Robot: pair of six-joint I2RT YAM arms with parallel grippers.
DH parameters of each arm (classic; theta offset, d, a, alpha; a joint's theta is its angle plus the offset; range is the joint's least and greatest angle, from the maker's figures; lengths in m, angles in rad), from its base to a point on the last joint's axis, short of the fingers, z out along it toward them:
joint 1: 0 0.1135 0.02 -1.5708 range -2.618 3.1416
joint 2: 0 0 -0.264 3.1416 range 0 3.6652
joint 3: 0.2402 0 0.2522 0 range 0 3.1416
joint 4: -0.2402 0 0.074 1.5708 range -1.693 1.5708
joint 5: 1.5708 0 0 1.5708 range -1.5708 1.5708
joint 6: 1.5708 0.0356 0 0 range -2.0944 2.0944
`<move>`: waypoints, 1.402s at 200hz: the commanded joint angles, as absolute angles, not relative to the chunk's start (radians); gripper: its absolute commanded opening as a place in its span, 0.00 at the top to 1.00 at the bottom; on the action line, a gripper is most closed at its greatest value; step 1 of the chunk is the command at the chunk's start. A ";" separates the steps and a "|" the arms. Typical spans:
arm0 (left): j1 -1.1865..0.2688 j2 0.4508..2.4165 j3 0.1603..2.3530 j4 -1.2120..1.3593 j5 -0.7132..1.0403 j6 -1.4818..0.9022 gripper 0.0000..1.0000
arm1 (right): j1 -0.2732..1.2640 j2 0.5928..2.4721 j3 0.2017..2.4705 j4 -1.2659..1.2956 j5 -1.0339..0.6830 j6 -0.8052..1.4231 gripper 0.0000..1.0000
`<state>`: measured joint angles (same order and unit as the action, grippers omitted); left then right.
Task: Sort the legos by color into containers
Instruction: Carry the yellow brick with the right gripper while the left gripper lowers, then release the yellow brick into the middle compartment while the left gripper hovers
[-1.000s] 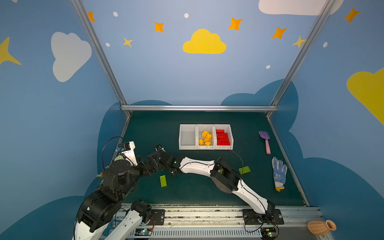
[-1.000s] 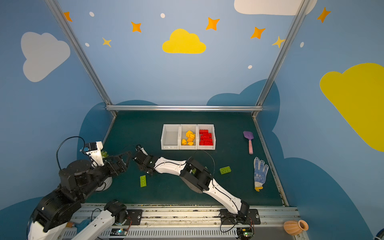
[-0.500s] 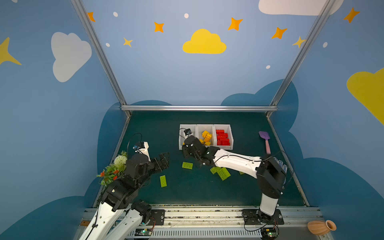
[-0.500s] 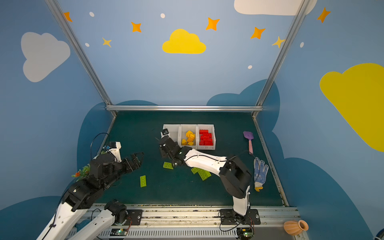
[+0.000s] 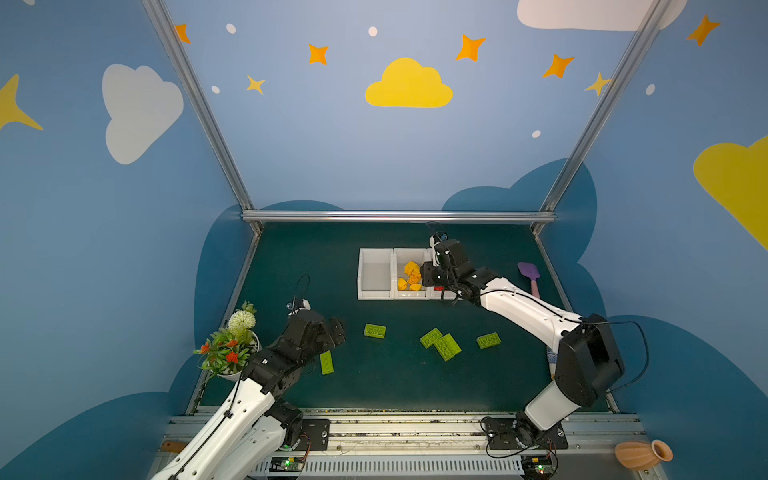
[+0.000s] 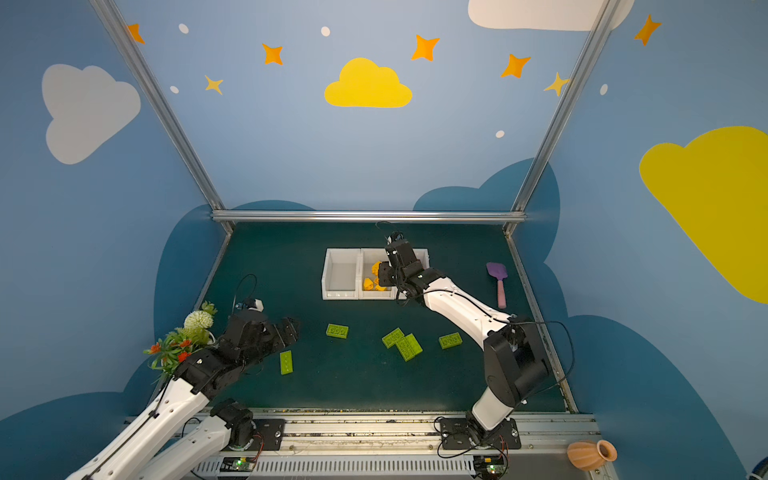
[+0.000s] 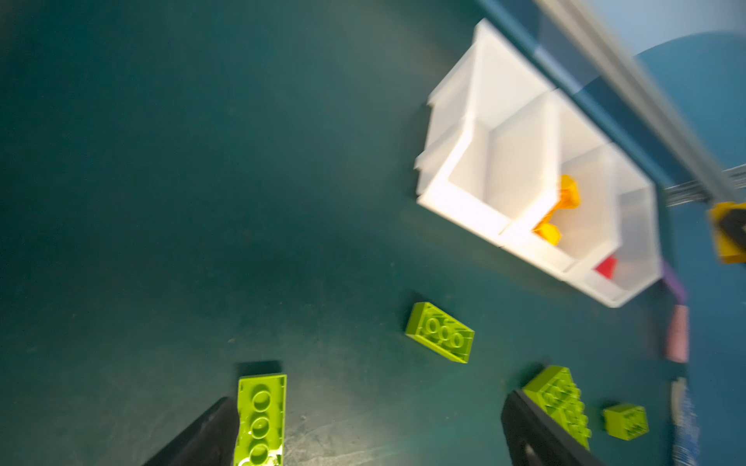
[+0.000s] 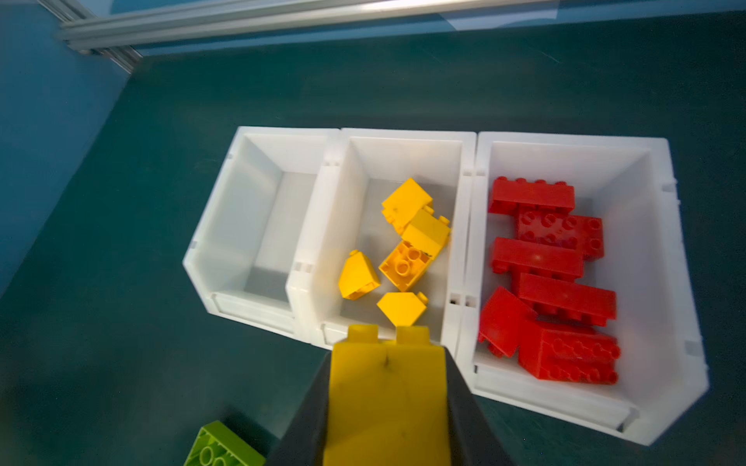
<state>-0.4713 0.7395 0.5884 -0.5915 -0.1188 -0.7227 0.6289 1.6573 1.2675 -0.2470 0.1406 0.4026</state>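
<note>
Since half a second ago your right arm has swung to the right along the three white plastic bins (image 5: 376,295); your left arm barely shifted. The right wrist view best shows you the right gripper (image 8: 387,357) clamped on a yellow plastic lego brick (image 8: 387,407), hanging over the near rim of the middle bin; in both top views the arm hides that brick. The same wrist view gives you loose yellow bricks (image 8: 405,250) in the middle bin and red bricks (image 8: 553,278) in the bin beside it, mostly covered from above. Your left gripper (image 7: 370,397) is spread wide over the dark green mat (image 5: 374,382), with one lime-green lego brick (image 7: 261,415) just beside a finger; that view is blurred. Four more lime-green bricks (image 5: 448,347) lie on the mat, two touching.
</note>
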 commanded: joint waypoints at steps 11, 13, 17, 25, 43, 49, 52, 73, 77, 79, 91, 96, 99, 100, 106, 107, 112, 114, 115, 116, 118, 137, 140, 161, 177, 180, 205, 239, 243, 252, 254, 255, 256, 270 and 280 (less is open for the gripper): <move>-0.469 0.792 0.575 -0.594 -0.142 -0.757 0.00 | 0.617 1.769 1.371 -0.303 0.081 0.361 0.85; -0.469 0.793 0.572 -0.594 -0.143 -0.757 0.00 | 0.617 1.774 1.377 -0.302 0.079 0.362 0.85; -0.467 0.793 0.567 -0.594 -0.143 -0.760 0.00 | 0.617 1.786 1.390 -0.304 0.075 0.362 0.84; -0.470 0.789 0.555 -0.597 -0.144 -0.768 0.00 | 0.616 1.809 1.412 -0.304 0.069 0.362 0.83; -0.472 0.775 0.527 -0.617 -0.162 -0.782 0.00 | 0.615 1.863 1.477 -0.316 0.051 0.363 0.82; -0.472 0.772 0.518 -0.627 -0.172 -0.786 0.00 | 0.614 1.882 1.499 -0.322 0.046 0.365 0.82; -0.473 0.771 0.514 -0.633 -0.176 -0.788 0.00 | 0.614 1.892 1.510 -0.323 0.045 0.365 0.81; -0.486 0.780 0.493 -0.658 -0.209 -0.807 0.01 | 0.608 1.942 1.552 -0.305 0.042 0.369 0.80; -0.491 0.783 0.489 -0.658 -0.211 -0.812 0.01 | 0.605 1.949 1.554 -0.295 0.039 0.372 0.78; -0.492 0.784 0.488 -0.658 -0.211 -0.815 0.01 | 0.605 1.952 1.554 -0.290 0.037 0.373 0.78; -0.500 0.794 0.478 -0.661 -0.214 -0.829 0.02 | 0.597 1.973 1.565 -0.274 0.019 0.381 0.75; -0.503 0.798 0.472 -0.662 -0.216 -0.832 0.02 | 0.595 1.982 1.576 -0.275 0.011 0.382 0.74; -0.506 0.800 0.470 -0.660 -0.216 -0.834 0.03 | 0.595 1.987 1.582 -0.273 0.006 0.383 0.73; -0.506 0.801 0.469 -0.660 -0.216 -0.834 0.03 | 0.594 1.990 1.584 -0.274 0.005 0.383 0.73; -0.509 0.803 0.461 -0.657 -0.216 -0.837 0.03 | 0.593 2.002 1.596 -0.275 -0.002 0.385 0.70; -0.509 0.804 0.461 -0.657 -0.216 -0.837 0.03 | 0.592 2.004 1.597 -0.275 -0.003 0.385 0.70; -0.513 0.803 0.453 -0.655 -0.216 -0.840 0.04 | 0.590 2.014 1.609 -0.278 -0.009 0.384 0.67; -0.512 0.802 0.449 -0.653 -0.216 -0.842 0.04 | 0.589 2.017 1.612 -0.279 -0.010 0.385 0.66; -0.513 0.802 0.448 -0.652 -0.216 -0.842 0.04 | 0.589 2.019 1.615 -0.279 -0.011 0.385 0.65; -0.514 0.802 0.447 -0.651 -0.216 -0.842 0.05 | 0.588 2.020 1.616 -0.279 -0.012 0.385 0.65; -0.515 0.801 0.445 -0.649 -0.216 -0.843 0.05 | 0.588 2.023 1.622 -0.282 -0.013 0.385 0.64; -0.518 0.796 0.422 -0.638 -0.214 -0.854 0.07 | 0.581 2.035 1.647 -0.287 -0.014 0.379 0.48; -0.520 0.795 0.421 -0.636 -0.213 -0.854 0.08 | 0.580 2.035 1.647 -0.287 -0.014 0.379 0.46; -0.529 0.802 0.411 -0.625 -0.214 -0.859 0.14 | 0.568 2.010 1.641 -0.280 -0.011 0.376 0.38; -0.540 0.816 0.406 -0.617 -0.218 -0.861 0.17 | 0.560 1.973 1.623 -0.269 -0.003 0.370 0.36; -0.541 0.820 0.405 -0.614 -0.217 -0.861 0.18 | 0.559 1.963 1.617 -0.264 -0.001 0.369 0.35; -0.554 0.847 0.403 -0.594 -0.218 -0.861 0.24 | 0.551 1.874 1.536 -0.224 0.010 0.367 0.34; -0.562 0.896 0.407 -0.565 -0.214 -0.862 0.26 | 0.550 1.721 1.389 -0.175 0.025 0.374 0.33; -0.564 0.904 0.408 -0.561 -0.213 -0.863 0.26 | 0.549 1.699 1.364 -0.169 0.030 0.375 0.32; -0.562 0.924 0.412 -0.554 -0.215 -0.864 0.26 | 0.550 1.639 1.294 -0.139 0.045 0.384 0.32; -0.561 0.927 0.412 -0.553 -0.216 -0.865 0.26 | 0.549 1.624 1.280 -0.130 0.049 0.387 0.32; -0.561 0.929 0.413 -0.552 -0.216 -0.865 0.26 | 0.550 1.617 1.266 -0.128 0.050 0.387 0.32; -0.561 0.931 0.413 -0.552 -0.216 -0.866 0.26 | 0.550 1.610 1.259 -0.122 0.052 0.388 0.32; -0.561 0.958 0.419 -0.545 -0.217 -0.865 0.27 | 0.548 1.506 1.125 -0.061 0.081 0.410 0.31; -0.563 0.975 0.419 -0.534 -0.217 -0.864 0.28 | 0.549 1.437 1.048 -0.047 0.095 0.418 0.30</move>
